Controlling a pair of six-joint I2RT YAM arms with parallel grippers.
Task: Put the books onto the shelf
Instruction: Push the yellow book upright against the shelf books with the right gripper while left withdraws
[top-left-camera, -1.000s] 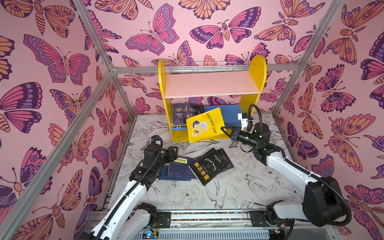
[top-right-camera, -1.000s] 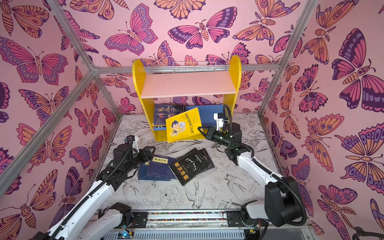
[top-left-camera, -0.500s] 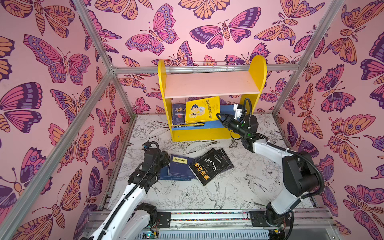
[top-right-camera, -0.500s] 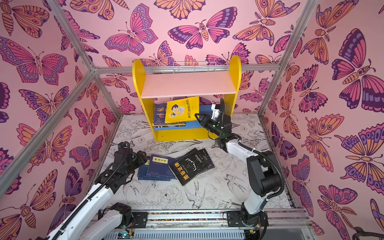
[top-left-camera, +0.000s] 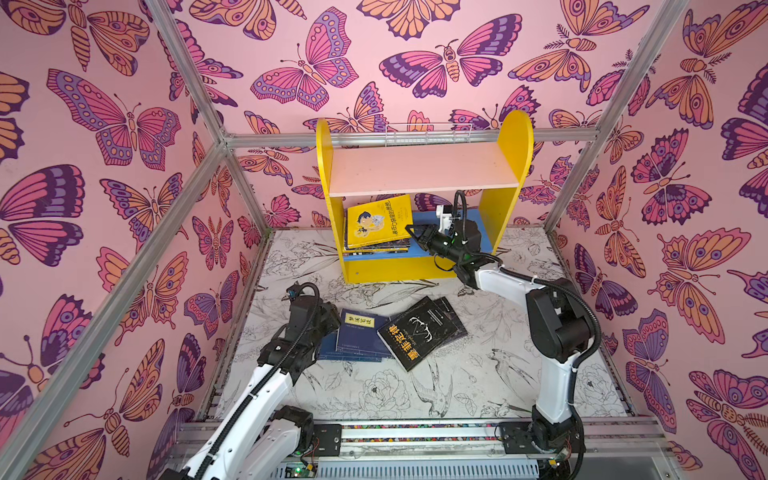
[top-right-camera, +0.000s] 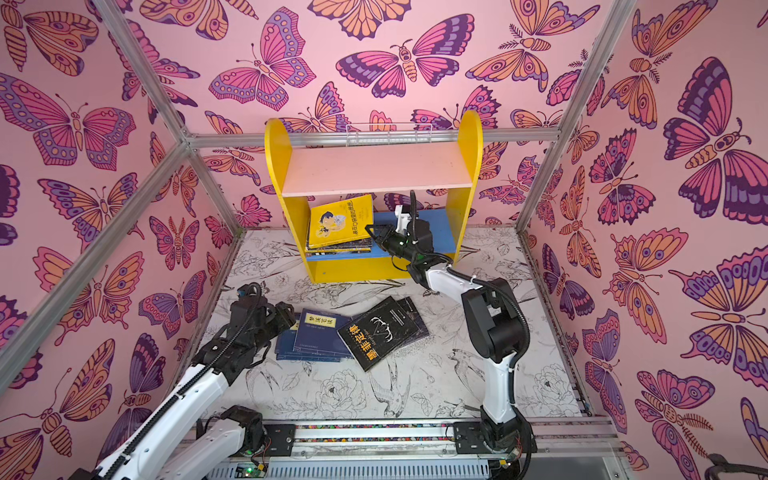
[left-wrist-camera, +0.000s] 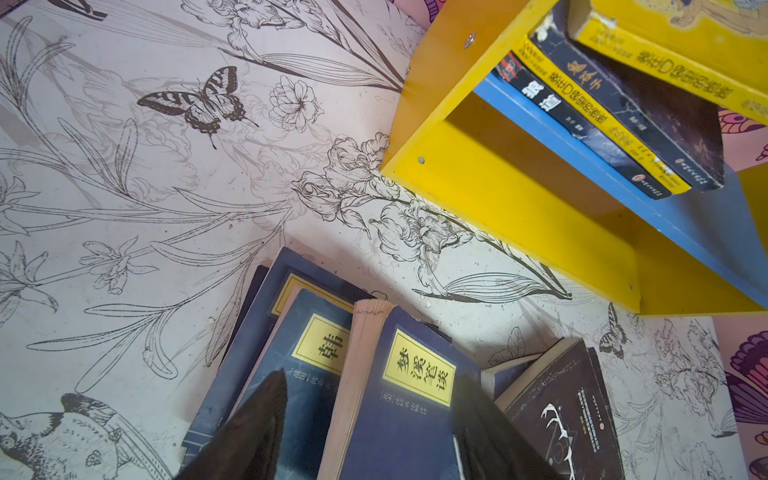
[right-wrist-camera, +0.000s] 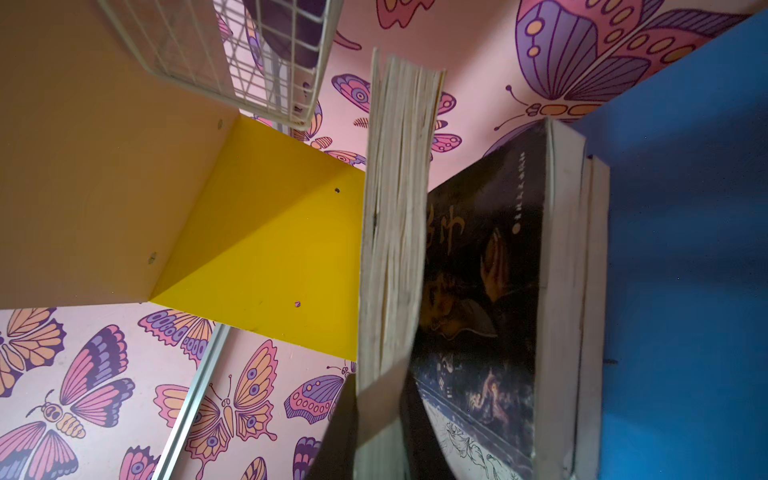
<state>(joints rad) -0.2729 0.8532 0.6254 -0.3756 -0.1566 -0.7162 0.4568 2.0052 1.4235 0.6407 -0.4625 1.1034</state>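
Yellow cartoon-boy book (top-left-camera: 378, 220) now tilts lower over the shelf's (top-left-camera: 505, 199) stack, right fingers (top-left-camera: 411, 232) pinching it; left fingers (left-wrist-camera: 266, 415) spread around the navy book (left-wrist-camera: 399, 399).

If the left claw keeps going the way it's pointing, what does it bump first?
Probably the top navy blue book: the left gripper has its open fingers either side of that book's page edge, though depth is unclear.
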